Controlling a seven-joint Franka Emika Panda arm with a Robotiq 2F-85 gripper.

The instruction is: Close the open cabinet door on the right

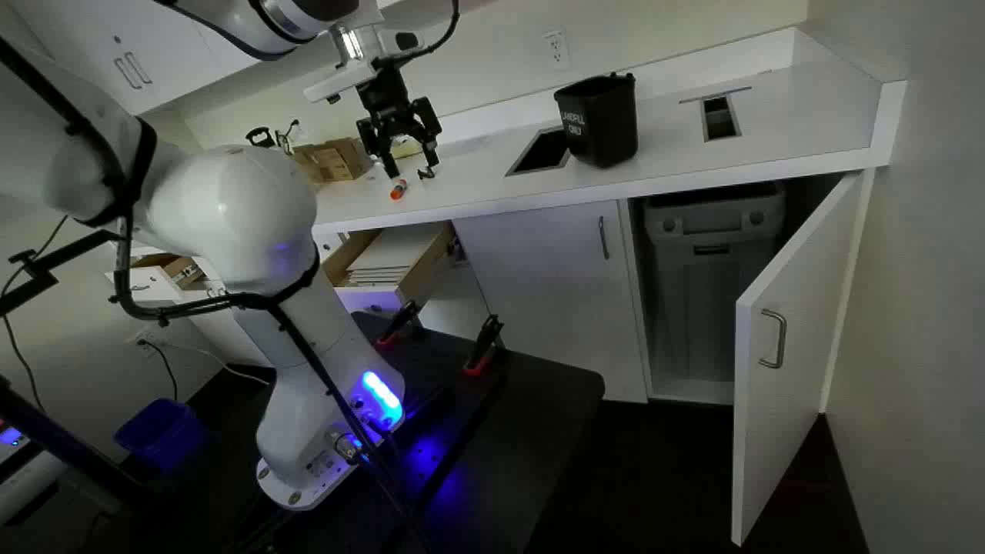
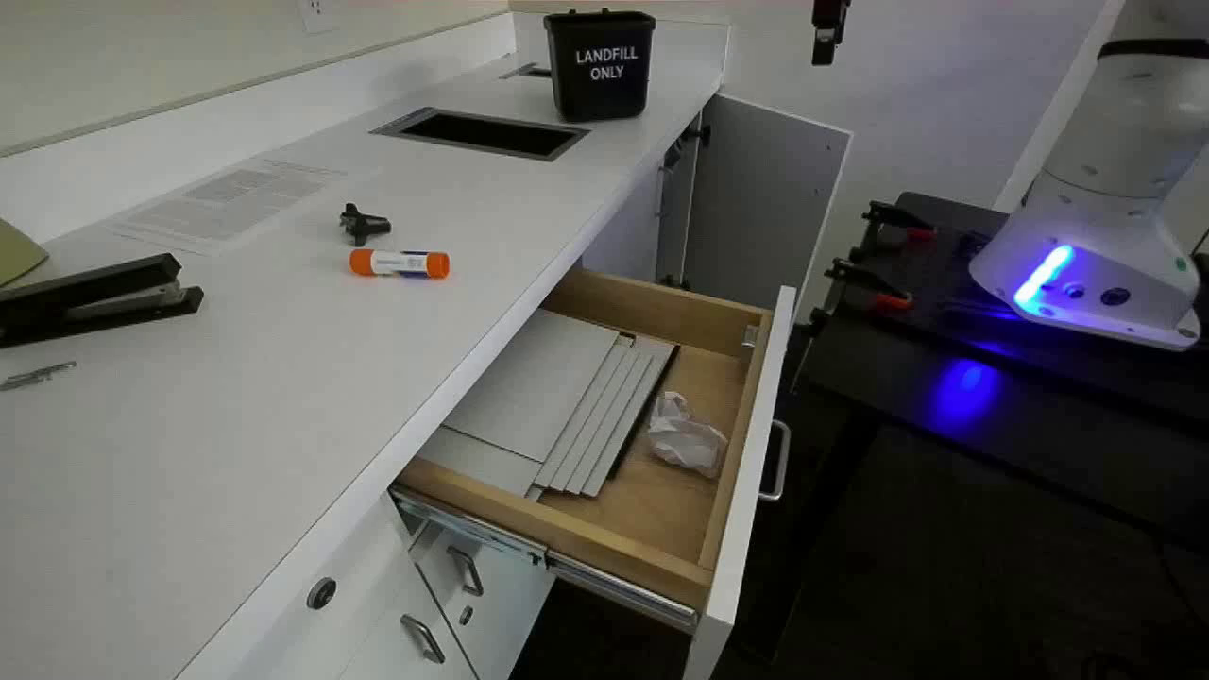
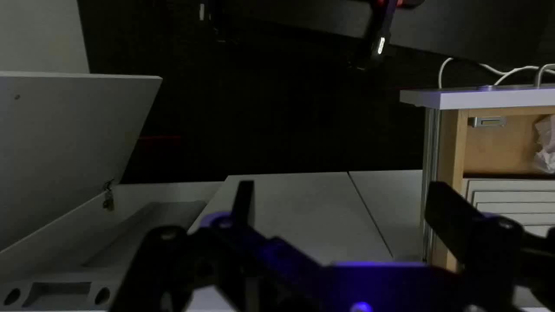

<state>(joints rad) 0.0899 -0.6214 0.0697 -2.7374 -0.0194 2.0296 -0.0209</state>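
- Black fingers (image 3: 244,199) spread, empty, well apart from the flat white cabinet door (image 1: 808,331)!
- Best play: push its outer side steadily, near the free edge (image 1: 741,408)!

In an exterior view, looks down from high up, close to the arm (image 1: 235,215), facing the counter (image 1: 469,173) and the open cabinet door (image 1: 804,354). In an exterior view, looks lengthwise along that counter from above, near the pulled-out drawer (image 2: 652,312), facing the far wall (image 2: 897,85). In the wrist view, peers past the gripper (image 3: 341,188) down the cabinet fronts (image 3: 303,212) to the dark floor (image 3: 277,130). Overlaps in both exterior views at the landfill bin (image 2: 600,94); takes in drawer and cabinet door in all three.
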